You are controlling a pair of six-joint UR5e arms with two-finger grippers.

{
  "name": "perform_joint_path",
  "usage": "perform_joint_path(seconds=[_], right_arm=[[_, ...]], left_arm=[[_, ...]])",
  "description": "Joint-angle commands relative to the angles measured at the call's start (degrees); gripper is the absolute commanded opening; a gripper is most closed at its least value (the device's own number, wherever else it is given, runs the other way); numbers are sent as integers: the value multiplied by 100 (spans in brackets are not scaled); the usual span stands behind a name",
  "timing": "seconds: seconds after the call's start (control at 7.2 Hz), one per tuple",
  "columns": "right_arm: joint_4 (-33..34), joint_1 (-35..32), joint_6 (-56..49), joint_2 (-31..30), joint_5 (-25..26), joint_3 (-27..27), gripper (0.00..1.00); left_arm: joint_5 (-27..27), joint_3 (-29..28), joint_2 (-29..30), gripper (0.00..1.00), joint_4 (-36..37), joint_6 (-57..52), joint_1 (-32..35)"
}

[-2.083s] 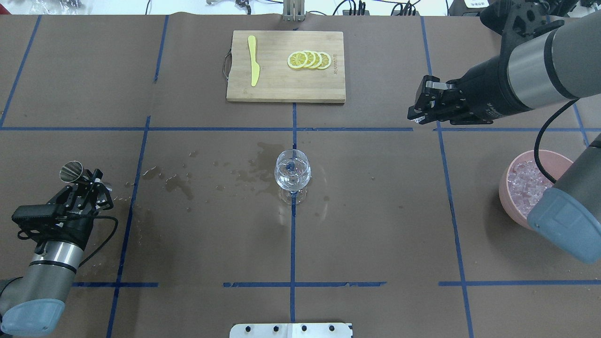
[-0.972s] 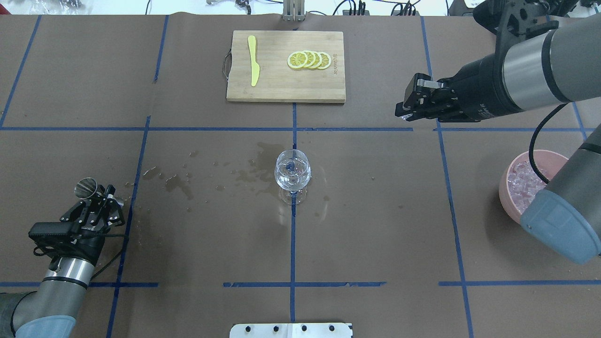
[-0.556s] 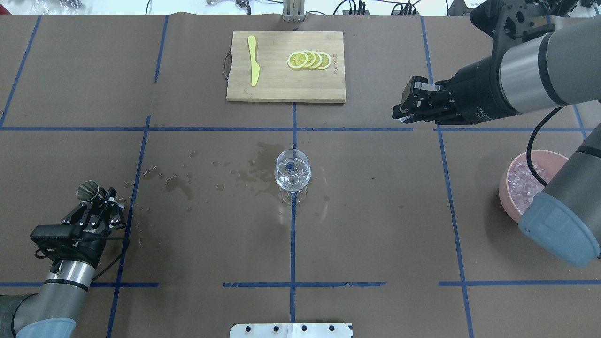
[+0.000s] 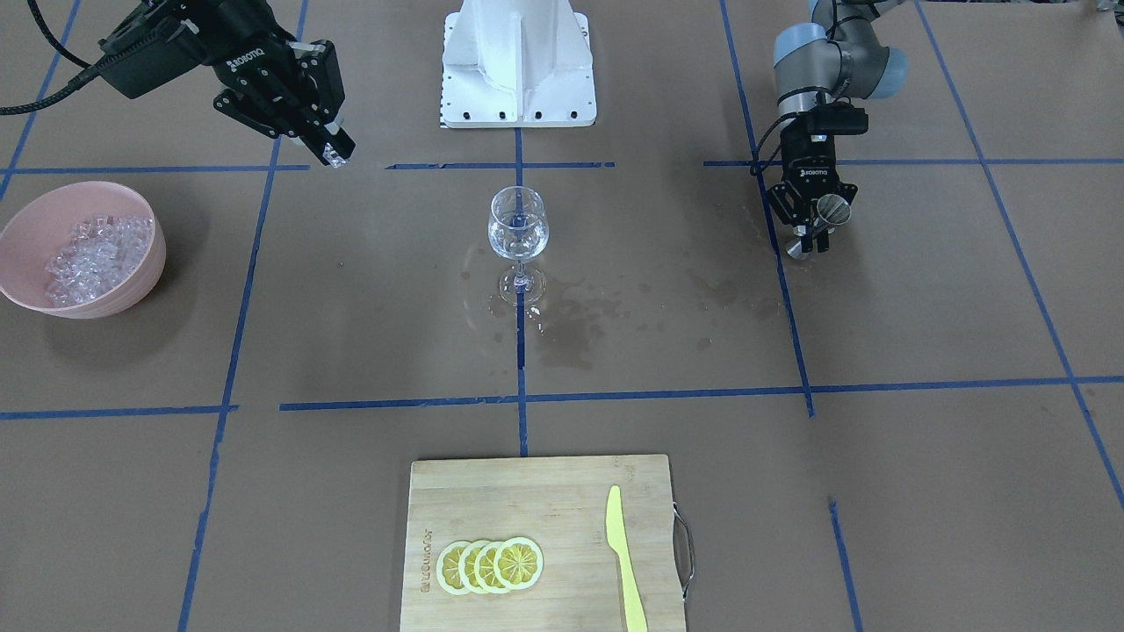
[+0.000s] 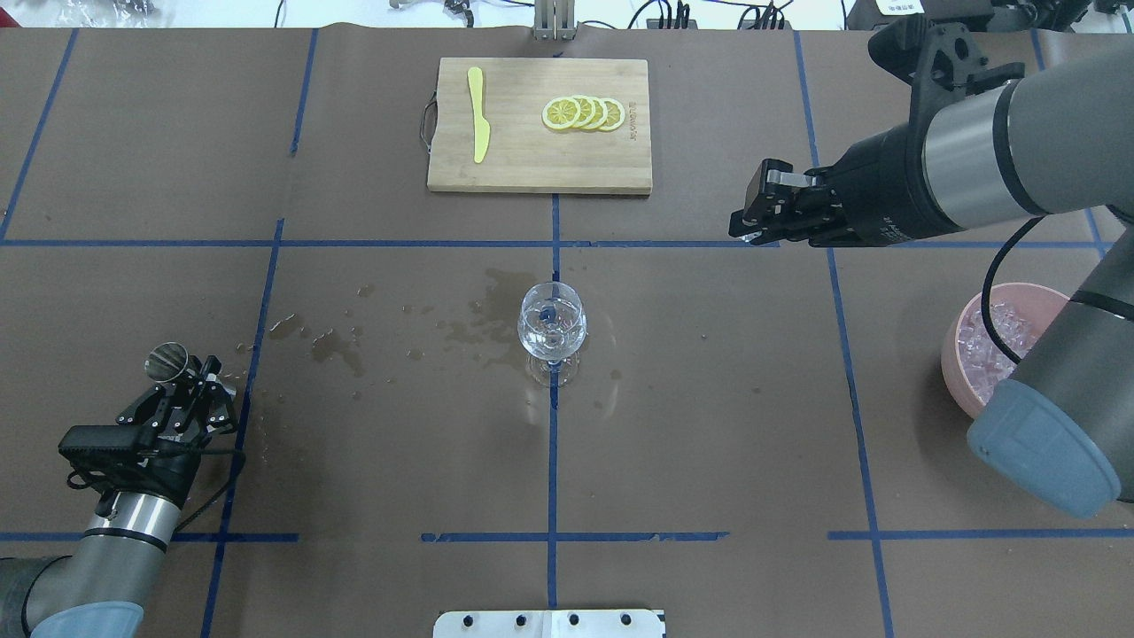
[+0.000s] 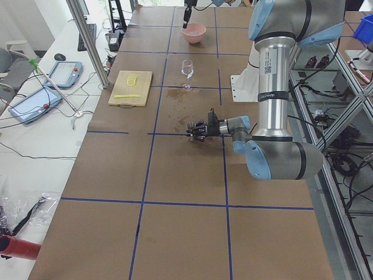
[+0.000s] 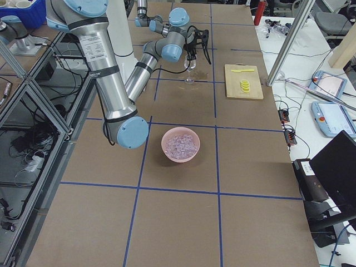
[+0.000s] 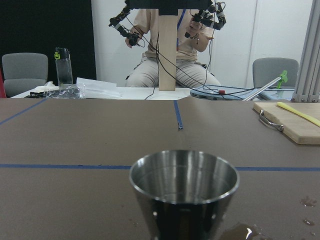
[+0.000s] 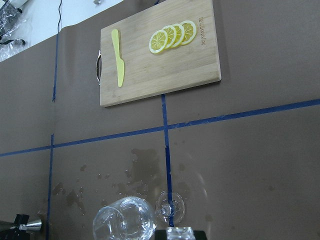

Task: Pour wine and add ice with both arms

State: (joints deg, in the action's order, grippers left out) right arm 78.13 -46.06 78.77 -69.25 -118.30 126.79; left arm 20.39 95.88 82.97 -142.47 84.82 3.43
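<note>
Overhead exterior view, read from left to right: the left arm [image 5: 124, 505] is seen low over the brown desk [image 5: 709, 425], near its left edge. Its jaws are closed around a small steel cup [image 5: 166, 361], gripped by its sides, with the cup's open mouth clear of the jaws. Just to the right, wet patches [image 5: 337, 341] are spread across the desk as far as the middle. At the centre, 1 clear stemmed glass [image 5: 551, 323] stands upright on a blue tape line, touched by neither arm. Beyond it, at the far edge, a wooden chopping board [image 5: 539, 168] carries a yellow knife [image 5: 479, 115] on its left part and 4 overlapping lemon slices [image 5: 585, 113] on its right part.

Further right, the right arm [image 5: 966, 159] is held above the desk, pointing towards the centre. Its jaws are almost closed, and 1 clear ice cube [image 4: 333, 154] is pinched between the tips, well apart from the glass. Near the right edge, a pink bowl [image 5: 957, 377] is partly hidden by that arm; the rest of the ice [image 5: 974, 335] is heaped inside it.
</note>
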Motion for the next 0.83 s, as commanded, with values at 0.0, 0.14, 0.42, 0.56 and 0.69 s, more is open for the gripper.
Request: perform_joint_path(seconds=[0.0, 0.14, 0.42, 0.56, 0.69], right_arm=[[0, 157, 6, 87, 165, -23, 0], [0, 193, 15, 88, 193, -23, 0], [9, 333, 85, 219, 359, -93, 0], [0, 439, 120, 228, 491, -111, 0], [0, 518, 121, 341, 588, -180, 0]], left_arm=[[0, 19, 0, 42, 0, 0, 0], [0, 19, 0, 53, 0, 0, 0], [0, 27, 0, 62, -9, 0, 0], [0, 36, 0, 72, -9, 0, 0], [0, 36, -9, 96, -9, 0, 8]])
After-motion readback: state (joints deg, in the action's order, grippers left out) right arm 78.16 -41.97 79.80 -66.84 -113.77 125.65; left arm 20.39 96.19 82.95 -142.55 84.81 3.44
